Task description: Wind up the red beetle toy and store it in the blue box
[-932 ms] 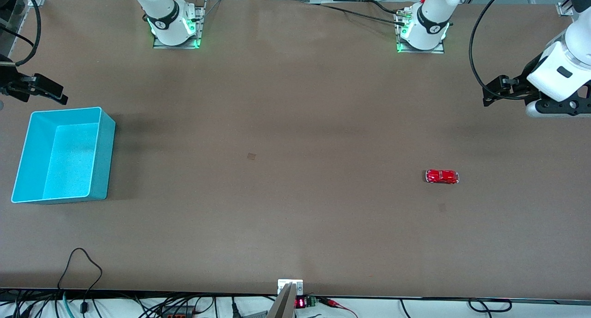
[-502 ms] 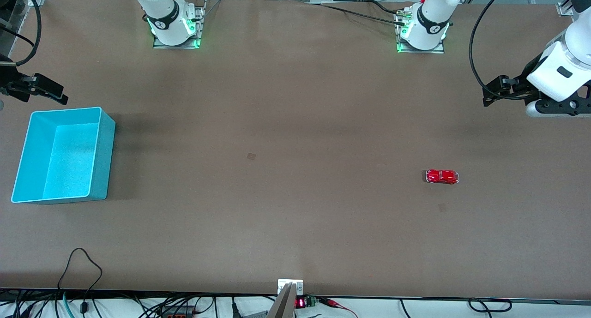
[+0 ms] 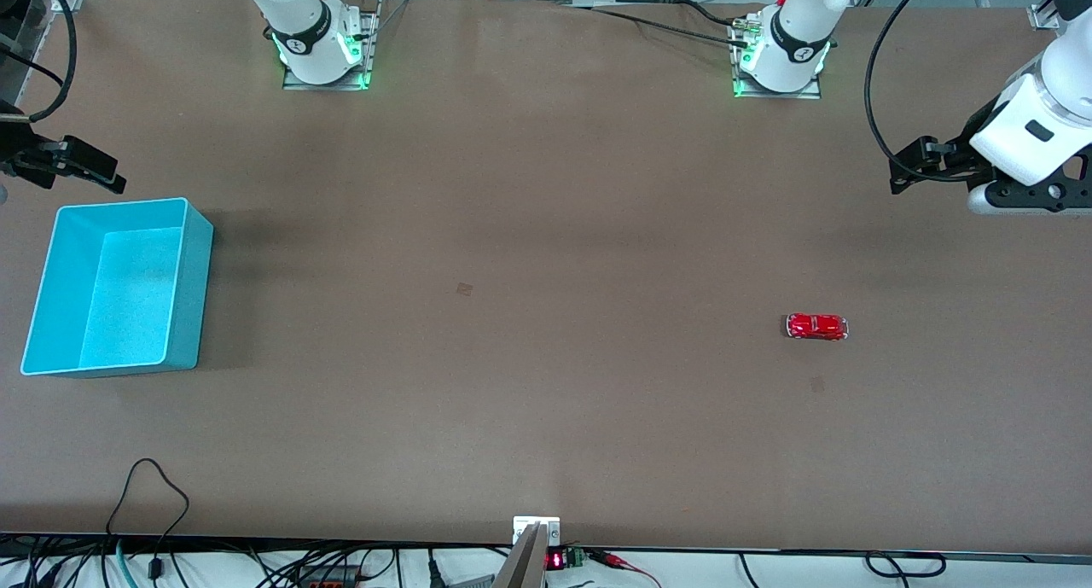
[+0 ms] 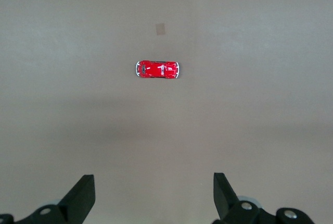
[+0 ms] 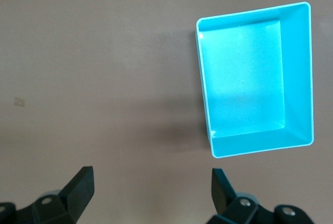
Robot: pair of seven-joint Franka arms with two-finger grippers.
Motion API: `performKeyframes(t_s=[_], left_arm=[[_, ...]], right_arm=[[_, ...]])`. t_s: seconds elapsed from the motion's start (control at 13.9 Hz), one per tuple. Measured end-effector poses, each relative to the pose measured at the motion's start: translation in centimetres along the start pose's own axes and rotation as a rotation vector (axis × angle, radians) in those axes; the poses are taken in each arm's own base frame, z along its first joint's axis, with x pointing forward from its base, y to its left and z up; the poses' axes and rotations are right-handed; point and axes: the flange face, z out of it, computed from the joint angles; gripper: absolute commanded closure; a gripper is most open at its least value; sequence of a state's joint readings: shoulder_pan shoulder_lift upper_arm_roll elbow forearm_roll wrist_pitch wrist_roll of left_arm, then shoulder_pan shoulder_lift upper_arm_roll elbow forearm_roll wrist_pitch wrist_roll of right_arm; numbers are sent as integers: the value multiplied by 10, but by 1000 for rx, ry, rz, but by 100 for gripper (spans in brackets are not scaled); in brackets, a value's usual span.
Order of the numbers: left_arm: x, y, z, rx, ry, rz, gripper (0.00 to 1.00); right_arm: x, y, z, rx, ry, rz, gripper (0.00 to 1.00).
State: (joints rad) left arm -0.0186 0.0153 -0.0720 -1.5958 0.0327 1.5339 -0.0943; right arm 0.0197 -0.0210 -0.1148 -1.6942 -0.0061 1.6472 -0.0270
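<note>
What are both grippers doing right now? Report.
Left gripper: open, empty, up over the table at its arm's end, red beetle toy untouched.
Right gripper: open, empty, beside the blue box.

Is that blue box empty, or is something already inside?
Empty. The blue box shows only its bare floor, and the red beetle toy sits out on the table.

beetle toy [image 3: 816, 327] sitting lower right of the frame on the table [image 3: 546, 229], box [image 3: 115, 285] way over at the left edge, well apart, nothing in it
</note>
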Motion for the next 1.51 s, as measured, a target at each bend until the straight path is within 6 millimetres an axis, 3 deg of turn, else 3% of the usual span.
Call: performKeyframes(t_s=[0.29,0.79,1.15,1.29,1.51], left_arm=[[1,10,1,-2,-56,18,0],[-11,36,36,23,-289,85,0],[2,20,57,-41,-322,416,0],[14,1,80,-73,-297,545,0],[32,-18,140,-98,-220,749,0]], right_arm=[[0,0,0,0,0,0,0],[0,0,0,0,0,0,0],[0,0,0,0,0,0,0],[0,0,0,0,0,0,0],[0,0,0,0,0,0,0]])
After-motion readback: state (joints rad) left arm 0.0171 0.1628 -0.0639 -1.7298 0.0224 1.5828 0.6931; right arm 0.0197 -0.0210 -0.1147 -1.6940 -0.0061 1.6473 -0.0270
